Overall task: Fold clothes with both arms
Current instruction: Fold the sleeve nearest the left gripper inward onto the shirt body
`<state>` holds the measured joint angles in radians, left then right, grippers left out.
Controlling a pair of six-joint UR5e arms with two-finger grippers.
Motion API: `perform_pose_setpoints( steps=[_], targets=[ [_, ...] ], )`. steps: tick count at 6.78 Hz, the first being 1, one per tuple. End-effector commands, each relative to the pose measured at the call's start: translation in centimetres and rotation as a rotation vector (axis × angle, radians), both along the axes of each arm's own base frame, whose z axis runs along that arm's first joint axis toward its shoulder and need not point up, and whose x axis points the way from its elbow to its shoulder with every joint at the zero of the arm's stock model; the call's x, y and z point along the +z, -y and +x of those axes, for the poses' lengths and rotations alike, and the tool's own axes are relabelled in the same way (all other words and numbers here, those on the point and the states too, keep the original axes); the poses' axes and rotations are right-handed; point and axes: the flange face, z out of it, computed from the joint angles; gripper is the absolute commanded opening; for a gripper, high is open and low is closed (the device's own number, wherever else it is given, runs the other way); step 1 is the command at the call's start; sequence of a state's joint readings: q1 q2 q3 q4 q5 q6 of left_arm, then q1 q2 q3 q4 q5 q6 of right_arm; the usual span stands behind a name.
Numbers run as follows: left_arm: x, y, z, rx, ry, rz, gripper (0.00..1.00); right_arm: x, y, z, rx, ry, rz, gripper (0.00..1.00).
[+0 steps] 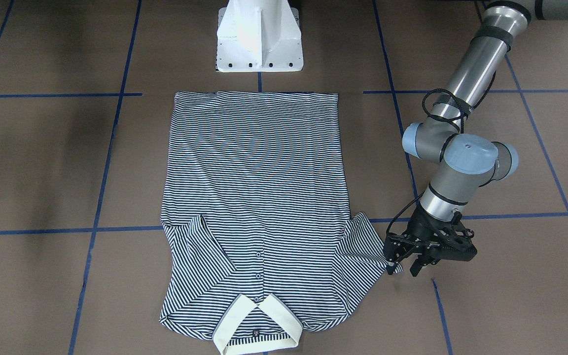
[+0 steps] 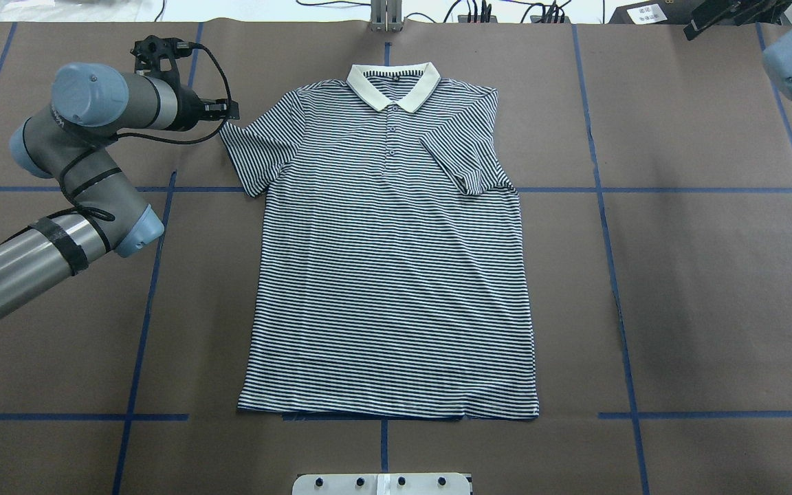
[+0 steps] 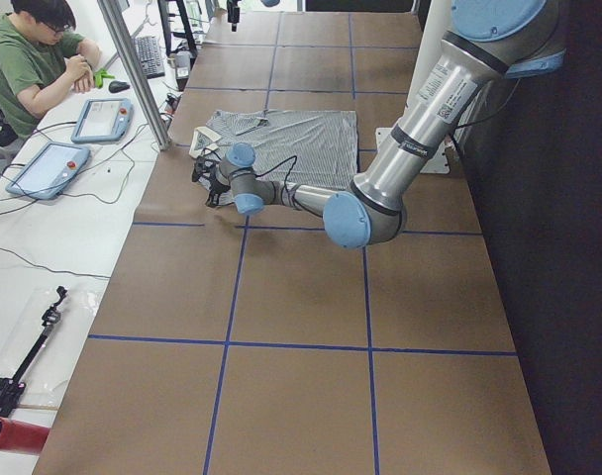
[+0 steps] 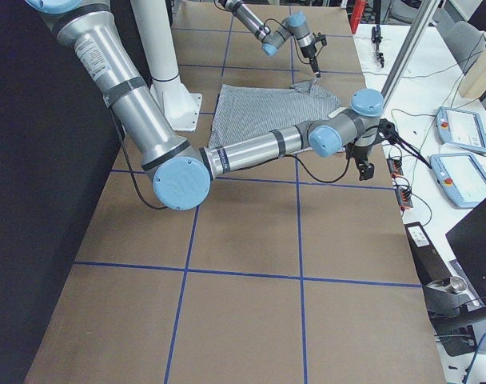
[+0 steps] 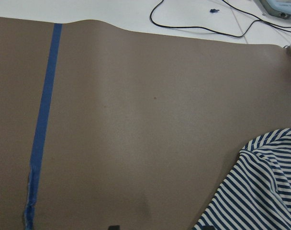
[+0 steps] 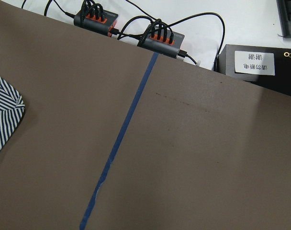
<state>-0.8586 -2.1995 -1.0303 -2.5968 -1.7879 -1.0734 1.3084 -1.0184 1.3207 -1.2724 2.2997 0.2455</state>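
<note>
The striped polo shirt lies flat, front up, collar at the far side. One sleeve is folded in over the chest on the robot's right. The other sleeve lies spread out. My left gripper is open, low at that sleeve's outer corner; the left wrist view shows the sleeve edge. My right arm is at the far right corner. Its gripper hangs past the table edge, and it is open. The right wrist view shows a bit of shirt.
The white pedestal base stands at the shirt's hem side. Blue tape lines cross the brown table. Power hubs and cables lie past the far edge. An operator sits by teach pendants and a metal post.
</note>
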Motion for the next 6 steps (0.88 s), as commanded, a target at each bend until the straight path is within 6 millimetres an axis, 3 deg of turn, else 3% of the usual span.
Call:
perform_pose_setpoints(
  steps=[1,4,5,6],
  targets=[
    [0.7,-0.6,1.1,0.015,0.008,-0.009,0.64,0.1,0.0,0.0,0.001,-0.002,-0.001,1.00],
    [0.6,-1.4,2.4,0.018,0.014,-0.001,0.61,0.7,-0.2,0.1,0.002,-0.005,-0.008,1.00],
    [0.5,-1.5,2.6,0.019,0.011,0.001,0.49,0.6,-0.2,0.1,0.002,-0.005,-0.006,1.00],
    [0.4,-1.6,2.5,-0.001,0.007,0.022,0.08,0.6,-0.2,0.1,0.002,-0.004,-0.006,1.00]
  ],
)
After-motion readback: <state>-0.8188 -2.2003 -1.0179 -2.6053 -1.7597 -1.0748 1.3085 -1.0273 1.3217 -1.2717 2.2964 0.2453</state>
